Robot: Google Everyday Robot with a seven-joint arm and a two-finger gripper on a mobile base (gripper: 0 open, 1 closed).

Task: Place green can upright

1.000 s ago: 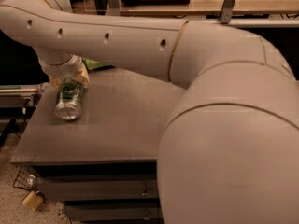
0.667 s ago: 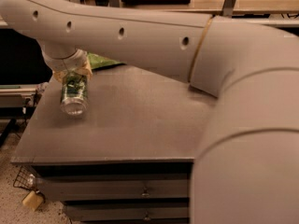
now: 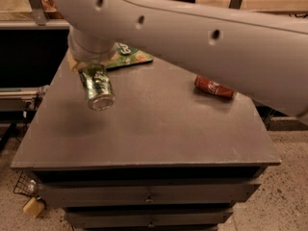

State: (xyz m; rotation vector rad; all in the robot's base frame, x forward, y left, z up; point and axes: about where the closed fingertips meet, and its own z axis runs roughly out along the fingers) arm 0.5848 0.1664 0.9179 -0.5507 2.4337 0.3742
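Camera view: big pale robot arm (image 3: 202,37) sweeps across the top of the scene, its wrist hanging over the far left part of the grey table (image 3: 159,138) as seen from here. The gripper (image 3: 89,70) sits right under the wrist, mostly hidden by it, and is clamped on the green can (image 3: 98,86). The can is tilted, not upright: one silver end points down and toward the camera, the other end is tucked up into the gripper. It looks clear of the tabletop, w/ a soft shadow on the surface below it.

Just behind the gripper, a flat green snack pouch (image 3: 129,57) lies on the table near the back edge. A red can (image 3: 214,87) lies on its side towards the right, well apart from the green can and partly under the arm.

The table is a cabinet w/ drawers (image 3: 149,196) on its front. On the floor at the lower left corner: a wire basket (image 3: 21,183) and a small yellowish object (image 3: 32,207) beside it.
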